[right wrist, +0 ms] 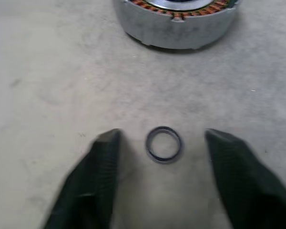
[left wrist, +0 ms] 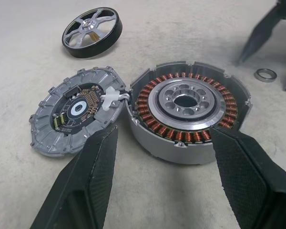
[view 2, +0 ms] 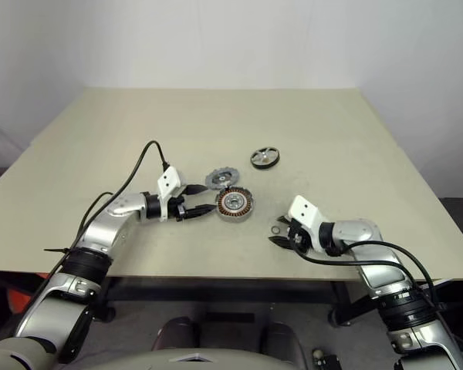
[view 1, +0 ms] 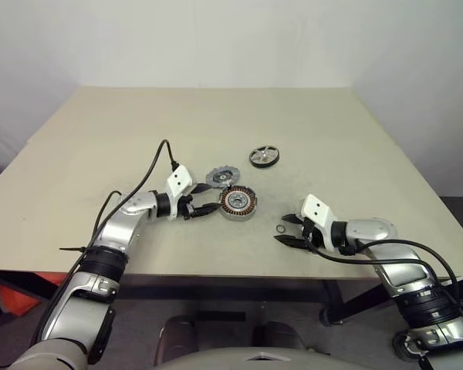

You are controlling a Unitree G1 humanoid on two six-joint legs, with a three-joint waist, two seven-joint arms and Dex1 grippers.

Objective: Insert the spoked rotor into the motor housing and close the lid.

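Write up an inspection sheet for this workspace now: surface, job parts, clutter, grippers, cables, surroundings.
Surface: beige table, bare apart from the parts.
Job's things: motor housing open, copper windings exposed; lid lying flat against its far-left side; spoked rotor apart, farther back, not yet inserted.
Clutter: small dark ring on the table.
Grippers: left gripper open, fingers either side of the housing's near edge; right gripper open, straddling the ring without touching it.
Cables: black cable looping over the left arm; another along the right arm.
Surroundings: pale walls.

Lab — bare table (view 1: 216,116), blank walls
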